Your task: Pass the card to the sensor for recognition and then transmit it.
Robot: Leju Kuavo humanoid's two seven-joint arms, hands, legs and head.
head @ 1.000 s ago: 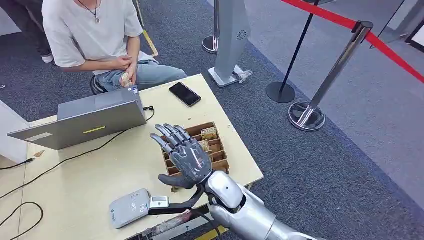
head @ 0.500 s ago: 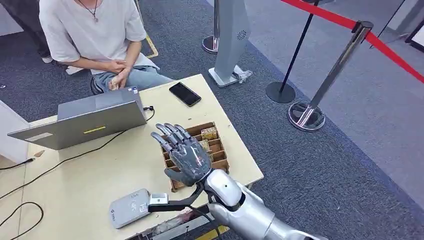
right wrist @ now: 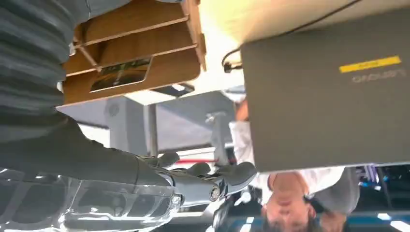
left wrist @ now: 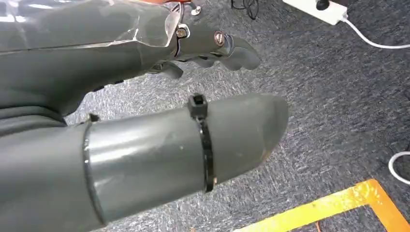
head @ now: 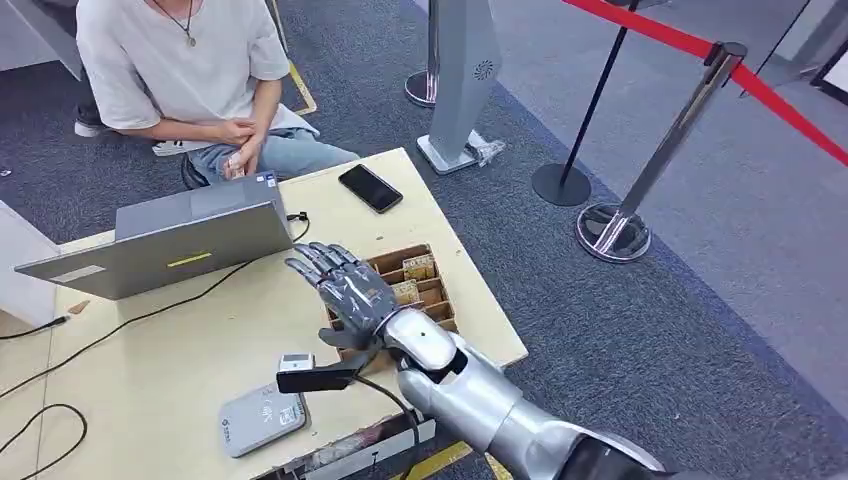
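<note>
My right hand (head: 352,290) hovered unclenched, fingers spread, over the card tray (head: 425,290) at the table's right edge; no card grasped, sensor (head: 260,418) scan and handover outstanding.

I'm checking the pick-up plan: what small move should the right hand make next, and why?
Probably lower onto the cards in the wooden tray: the right hand hovers open by it, apparently empty, and the card reader bears no card.

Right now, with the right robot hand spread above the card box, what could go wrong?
The right robot hand holds no card; its spread fingers may jostle the wooden box, which sits near the table edge. The grey sensor lies at the near edge, so a low sweep could push it off.
</note>
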